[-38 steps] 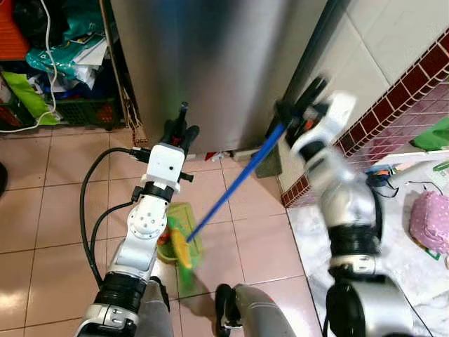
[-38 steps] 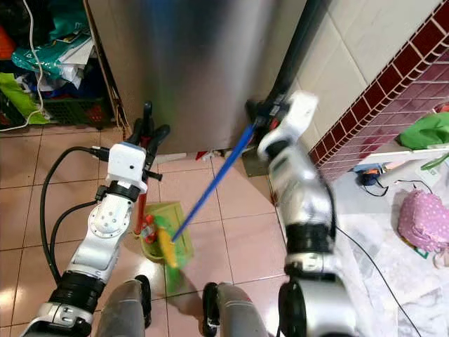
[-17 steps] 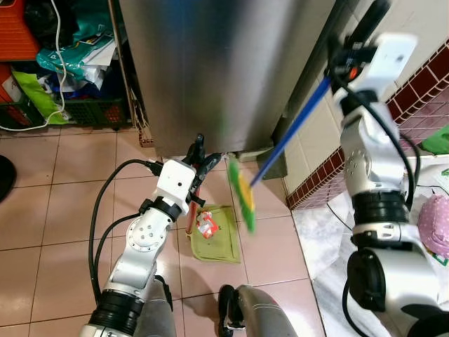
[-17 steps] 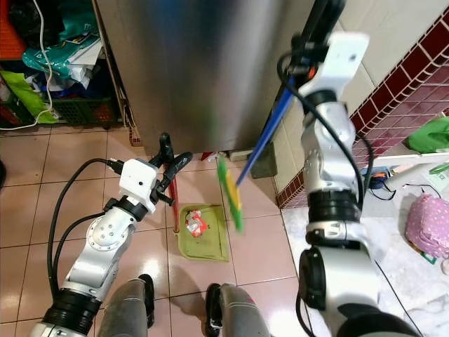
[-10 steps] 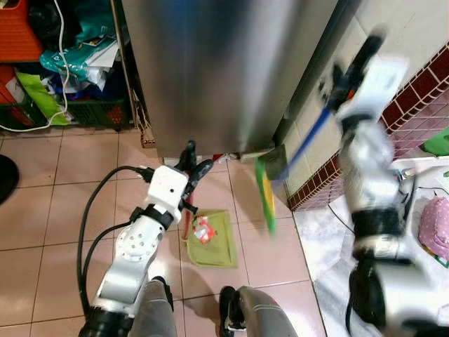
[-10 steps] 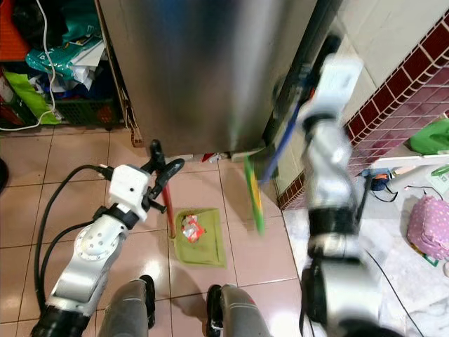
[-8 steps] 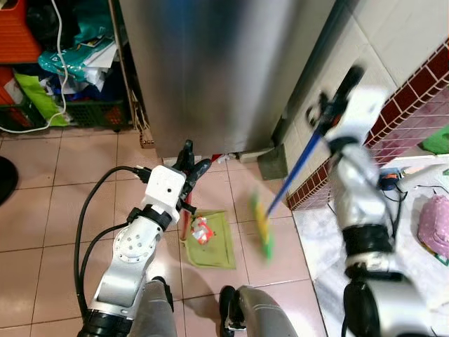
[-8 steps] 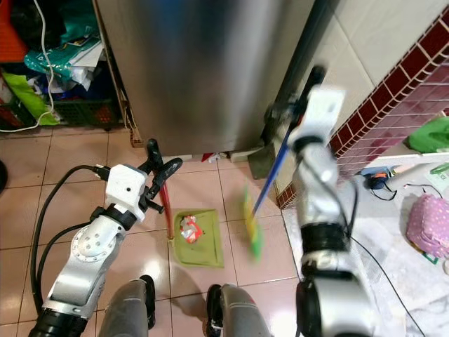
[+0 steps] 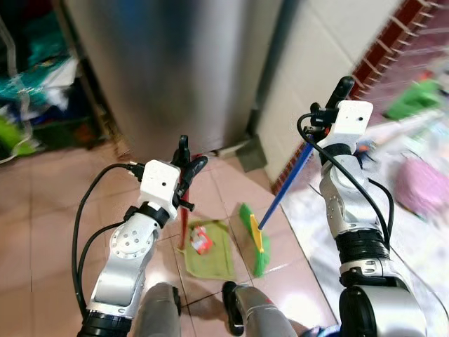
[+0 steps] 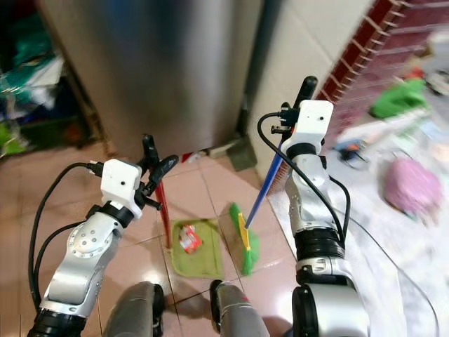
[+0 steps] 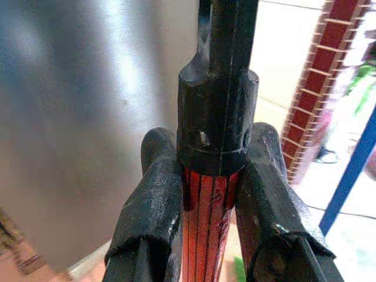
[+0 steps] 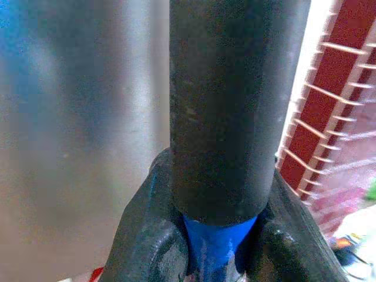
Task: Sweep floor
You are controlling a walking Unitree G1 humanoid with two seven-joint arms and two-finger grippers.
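Observation:
A green dustpan (image 9: 218, 261) lies on the pink floor tiles in front of my feet, with a crumpled red and white wrapper (image 9: 201, 239) on it. Its red handle (image 9: 184, 219) rises to my left gripper (image 9: 186, 156), which is shut on it; in the left wrist view both fingers (image 11: 150, 207) squeeze the red handle (image 11: 205, 235). My right gripper (image 9: 335, 100) is shut on the broom's blue handle (image 9: 289, 184), seen up close as a blue handle (image 12: 216, 244) under a black grip. The green and yellow broom head (image 9: 257, 240) touches the floor just right of the dustpan.
A tall steel fridge (image 9: 175, 63) stands straight ahead, with a pale tiled wall (image 9: 316, 49) and maroon tiles to its right. Blurred clutter (image 9: 28, 91) fills the left. A pink thing (image 9: 421, 189) and a green one (image 9: 410, 98) lie on the pale floor at right.
The broom head, raised and blurred before, has come down onto the floor beside the dustpan. The whole picture has swung and tilted, so the camera has moved. The left gripper still holds the dustpan handle.

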